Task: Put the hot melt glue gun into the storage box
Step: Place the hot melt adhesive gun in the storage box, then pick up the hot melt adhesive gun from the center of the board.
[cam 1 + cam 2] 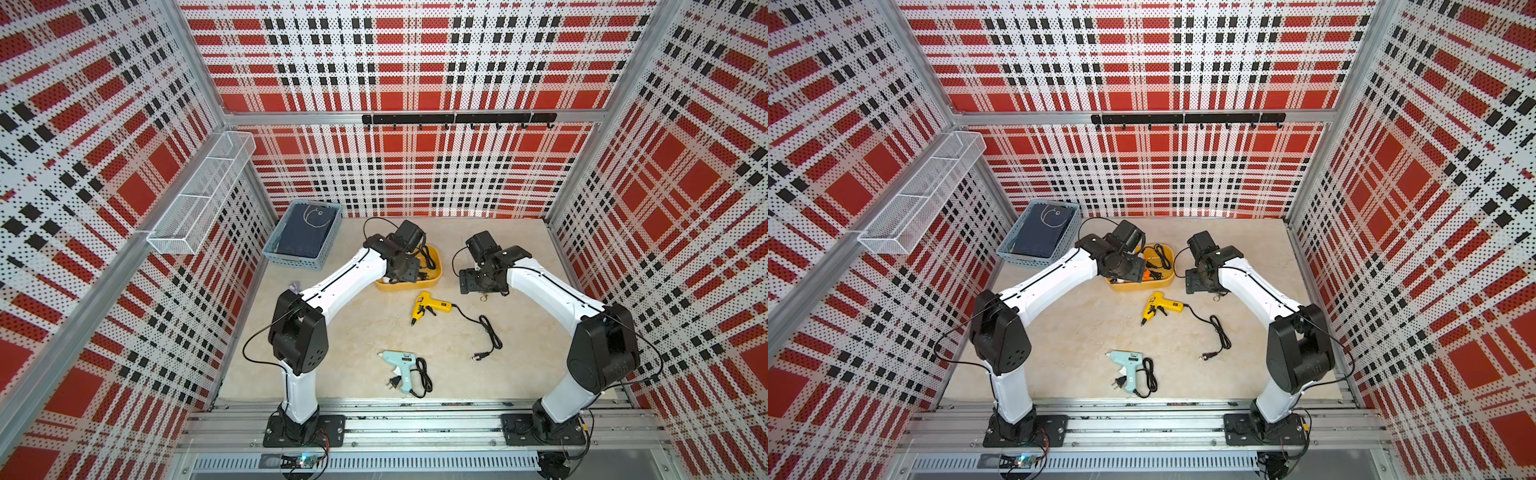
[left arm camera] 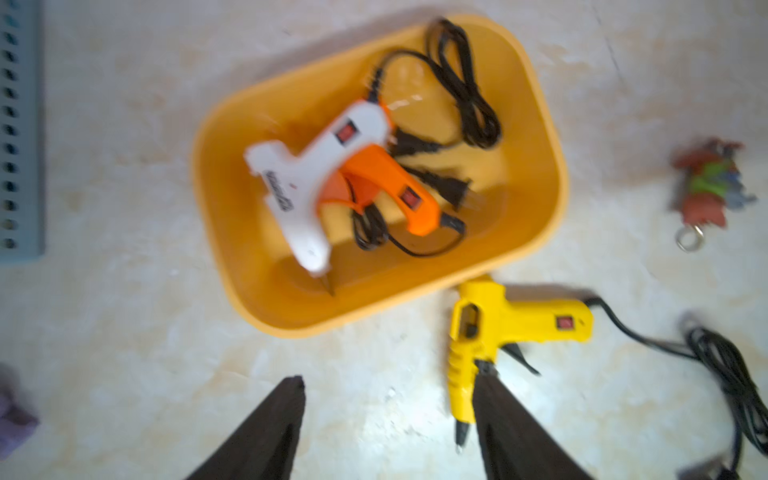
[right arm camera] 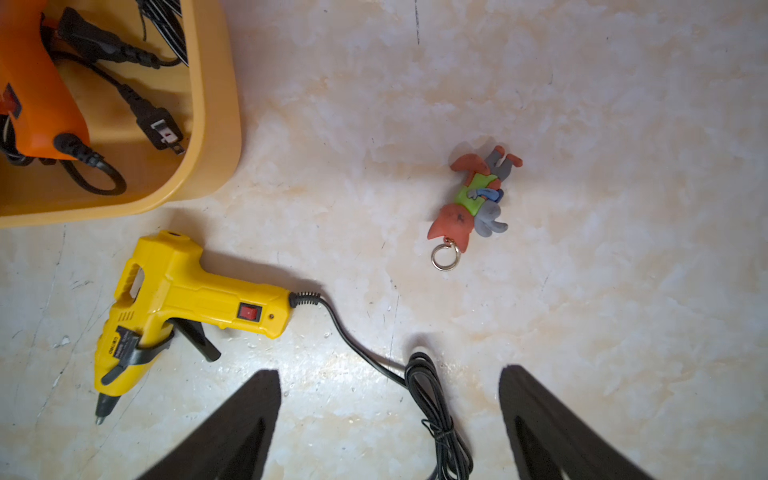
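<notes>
Yellow storage box [image 2: 555, 166] mid-frame on a pale marbled counter [image 2: 124, 332], white glue gun [image 2: 307, 183] and orange glue gun [image 2: 390, 187] lying together inside among black cords [image 2: 465, 95]; yellow glue gun [image 2: 494, 324] on the counter just beside the box; left gripper [image 2: 390, 378] with dark fingers [image 2: 266, 432] spread, nothing between; toy keyring [image 2: 706, 187] well apart

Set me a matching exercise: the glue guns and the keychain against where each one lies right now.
Things:
1 white glue gun
2 yellow glue gun
3 light blue glue gun
4 keychain figure

Places:
a on the table, just outside the storage box
b on the table, farthest from the storage box
c inside the storage box
d on the table, the only one with no cord

Pairs: 1-c, 2-a, 3-b, 4-d
</notes>
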